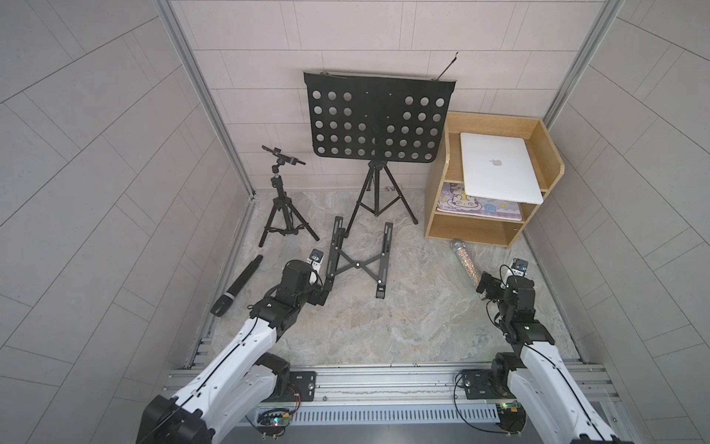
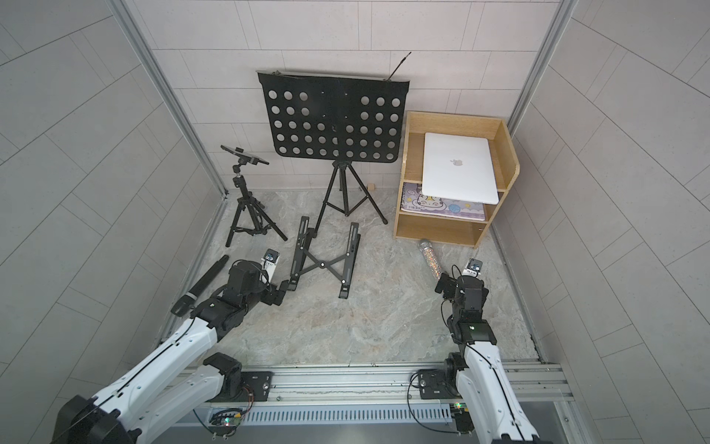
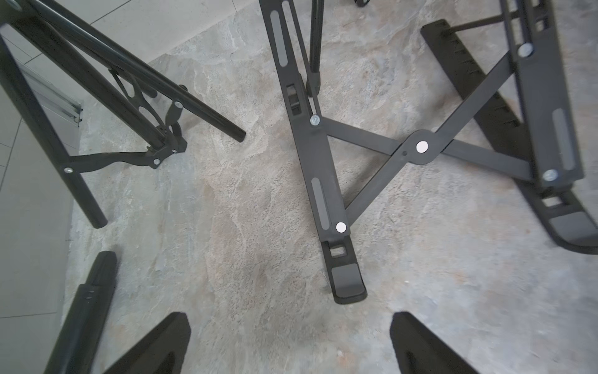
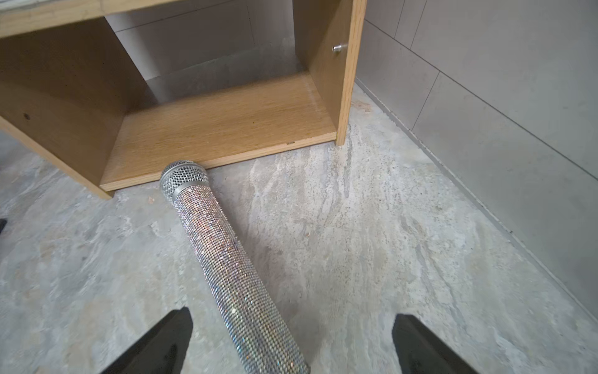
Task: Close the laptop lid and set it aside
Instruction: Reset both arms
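Shows slim silver-white laptop [image 1: 499,165] shut atop tan wooden shelf [image 1: 554,163], apparently done, with left claw [image 3: 290,315] and right claw [image 4: 293,314] wide open, empty.

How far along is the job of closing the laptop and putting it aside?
Done, it seems: the laptop lies on top of the wooden shelf with the laptop lid shut, logo upward, and its front edge overhanging the shelf. In hand: nothing; the left gripper and the right gripper are both open and empty. Left: probably nothing, unless the overhang should be corrected.
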You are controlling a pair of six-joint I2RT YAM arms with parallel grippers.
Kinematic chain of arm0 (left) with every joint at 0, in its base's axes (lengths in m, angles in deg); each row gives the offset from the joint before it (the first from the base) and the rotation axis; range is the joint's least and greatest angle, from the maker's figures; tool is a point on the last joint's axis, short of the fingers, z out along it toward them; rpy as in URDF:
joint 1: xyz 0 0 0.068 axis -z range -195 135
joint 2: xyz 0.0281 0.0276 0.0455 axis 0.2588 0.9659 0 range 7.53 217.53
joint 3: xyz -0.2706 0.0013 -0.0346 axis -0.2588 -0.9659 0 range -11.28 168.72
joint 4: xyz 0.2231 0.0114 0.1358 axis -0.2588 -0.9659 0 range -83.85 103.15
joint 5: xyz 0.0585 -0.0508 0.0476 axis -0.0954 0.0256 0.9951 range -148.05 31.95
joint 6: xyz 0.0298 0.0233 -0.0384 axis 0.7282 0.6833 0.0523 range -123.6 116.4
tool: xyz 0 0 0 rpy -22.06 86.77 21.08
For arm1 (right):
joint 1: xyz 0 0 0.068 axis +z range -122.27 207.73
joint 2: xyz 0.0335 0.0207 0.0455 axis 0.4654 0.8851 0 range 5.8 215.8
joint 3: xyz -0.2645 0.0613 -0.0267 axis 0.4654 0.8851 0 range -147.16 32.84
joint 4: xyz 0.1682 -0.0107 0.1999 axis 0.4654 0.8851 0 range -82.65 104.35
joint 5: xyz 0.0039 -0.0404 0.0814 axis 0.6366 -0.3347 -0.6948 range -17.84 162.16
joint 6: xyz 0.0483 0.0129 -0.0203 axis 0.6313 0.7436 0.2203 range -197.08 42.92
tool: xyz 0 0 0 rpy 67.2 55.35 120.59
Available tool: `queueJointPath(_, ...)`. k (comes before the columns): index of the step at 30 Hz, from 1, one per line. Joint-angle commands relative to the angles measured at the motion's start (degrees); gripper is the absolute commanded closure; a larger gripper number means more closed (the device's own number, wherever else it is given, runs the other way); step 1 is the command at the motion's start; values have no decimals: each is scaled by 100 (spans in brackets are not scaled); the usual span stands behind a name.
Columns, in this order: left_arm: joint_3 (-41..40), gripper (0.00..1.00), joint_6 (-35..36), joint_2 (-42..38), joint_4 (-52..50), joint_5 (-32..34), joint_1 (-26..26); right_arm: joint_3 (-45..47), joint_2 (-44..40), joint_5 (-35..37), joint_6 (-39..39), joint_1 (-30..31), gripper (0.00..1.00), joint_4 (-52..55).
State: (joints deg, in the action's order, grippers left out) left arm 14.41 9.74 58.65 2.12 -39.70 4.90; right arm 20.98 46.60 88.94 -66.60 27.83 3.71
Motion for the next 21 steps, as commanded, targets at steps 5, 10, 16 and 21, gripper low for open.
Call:
queueJointPath(5, -451, 0, -134, 1303, 3125, -308, -549, -65, 2061, -131, -55, -9, 0, -3271)
queueJointPath(10, -226, 0, -559, 2524, 4432, -716, -953, -585, 4251, -447, -255, -10, 0, -4869)
queueJointPath(16, -273, 0, -1340, 3627, 5946, -1302, -1781, -647, 4870, -696, -337, -62, 0, -5541)
queueJointPath(21, -40, 0, -1463, 3768, 5524, -1313, -1902, -947, 4692, -436, -268, -13, 0, -4683)
